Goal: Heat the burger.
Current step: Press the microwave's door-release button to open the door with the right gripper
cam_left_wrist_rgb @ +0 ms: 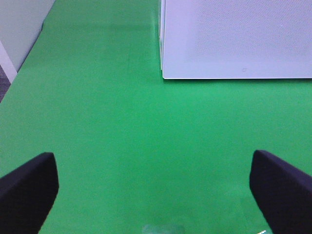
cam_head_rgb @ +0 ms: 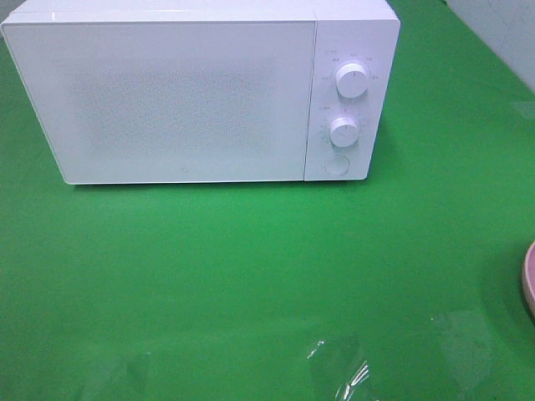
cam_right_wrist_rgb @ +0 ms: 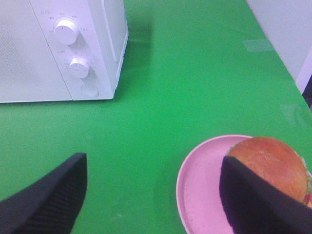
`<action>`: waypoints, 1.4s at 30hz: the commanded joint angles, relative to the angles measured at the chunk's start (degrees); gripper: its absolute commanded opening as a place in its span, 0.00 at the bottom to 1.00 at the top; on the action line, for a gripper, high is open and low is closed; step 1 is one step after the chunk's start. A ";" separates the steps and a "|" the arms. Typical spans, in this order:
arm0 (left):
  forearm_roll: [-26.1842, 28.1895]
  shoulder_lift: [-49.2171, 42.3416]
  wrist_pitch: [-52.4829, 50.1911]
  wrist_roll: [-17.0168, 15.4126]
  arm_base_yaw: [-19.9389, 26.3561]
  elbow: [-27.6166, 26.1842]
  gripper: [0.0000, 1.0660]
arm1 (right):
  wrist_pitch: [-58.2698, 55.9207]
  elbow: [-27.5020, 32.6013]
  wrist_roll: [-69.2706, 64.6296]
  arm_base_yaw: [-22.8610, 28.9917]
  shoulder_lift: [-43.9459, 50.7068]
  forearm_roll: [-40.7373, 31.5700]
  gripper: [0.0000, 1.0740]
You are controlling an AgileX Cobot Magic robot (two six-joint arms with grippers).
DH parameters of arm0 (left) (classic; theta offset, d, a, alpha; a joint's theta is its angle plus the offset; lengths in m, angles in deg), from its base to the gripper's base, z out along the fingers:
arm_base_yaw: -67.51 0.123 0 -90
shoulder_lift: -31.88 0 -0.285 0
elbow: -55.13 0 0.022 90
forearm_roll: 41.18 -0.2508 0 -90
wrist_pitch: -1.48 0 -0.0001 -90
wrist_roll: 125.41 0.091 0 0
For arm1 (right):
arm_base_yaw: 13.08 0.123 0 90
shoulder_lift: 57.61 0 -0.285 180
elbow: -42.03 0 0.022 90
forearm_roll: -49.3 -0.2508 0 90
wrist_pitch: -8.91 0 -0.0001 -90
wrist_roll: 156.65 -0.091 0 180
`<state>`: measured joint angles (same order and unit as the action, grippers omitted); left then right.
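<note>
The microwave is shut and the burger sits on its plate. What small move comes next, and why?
Probably open the door first: bring the right tool toward the round button. The microwave is closed, the burger rests on the pink plate outside it, and that tool is open.

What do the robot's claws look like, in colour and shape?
Only the fingers show. The left claw has two black, matte fingers, broad with rounded corners. The right claw matches, and its fingers show a fine ribbed texture. No cables, markings or arm sections are visible in any view.
</note>
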<state>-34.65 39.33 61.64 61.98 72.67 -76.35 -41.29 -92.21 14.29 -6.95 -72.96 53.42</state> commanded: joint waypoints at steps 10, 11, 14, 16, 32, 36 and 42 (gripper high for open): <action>0.34 -1.32 -0.57 0.06 0.23 0.23 0.94 | 16.79 -0.06 -0.06 -0.46 -15.76 -0.17 0.68; 0.34 -1.32 -0.57 0.06 0.23 0.23 0.94 | 19.19 -0.06 -0.06 -0.46 -18.11 -0.17 0.68; 0.34 -1.32 -0.57 0.06 0.23 0.23 0.94 | 22.92 -0.06 -0.06 -0.46 -22.29 -0.11 0.68; 0.34 -1.32 -0.57 0.06 0.23 0.23 0.94 | 25.10 -0.06 -0.06 -0.46 -24.92 -0.11 0.68; 0.34 -1.32 -0.57 0.06 0.23 0.23 0.94 | 46.93 1.49 0.00 -0.46 -42.06 1.72 0.68; 0.34 -1.32 -0.57 0.06 0.23 0.23 0.94 | 53.34 3.84 0.52 -0.46 -44.58 1.72 0.68; 0.34 -1.32 -0.57 0.06 0.23 0.23 0.94 | 65.66 8.02 2.64 -0.46 -50.53 1.15 0.68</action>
<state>-34.65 39.33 61.64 61.98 72.67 -76.35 18.65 -85.62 15.78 -6.95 -121.60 54.45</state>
